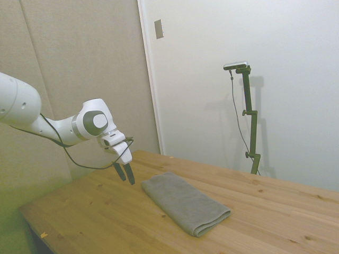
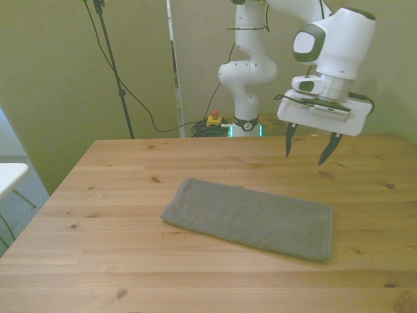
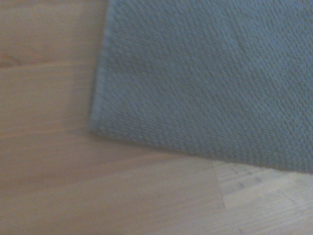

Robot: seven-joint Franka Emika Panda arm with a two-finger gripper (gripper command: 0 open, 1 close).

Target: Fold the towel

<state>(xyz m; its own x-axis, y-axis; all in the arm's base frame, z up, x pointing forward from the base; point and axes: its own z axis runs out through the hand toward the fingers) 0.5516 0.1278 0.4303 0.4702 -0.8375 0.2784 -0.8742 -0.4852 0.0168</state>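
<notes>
The gripper (image 2: 311,149) is hovering with jaws apart and empty above the tabletop (image 2: 117,176), while the towel (image 2: 251,218) is lying flat, its long axis stretching toward the front view's left.

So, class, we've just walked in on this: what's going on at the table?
A white robot arm is working on folding a towel. The grey towel lies flat on the wooden table as a layered oblong. The gripper hangs open in the air above the table near one end of the towel, touching nothing. The wrist view shows a towel corner close below.
</notes>
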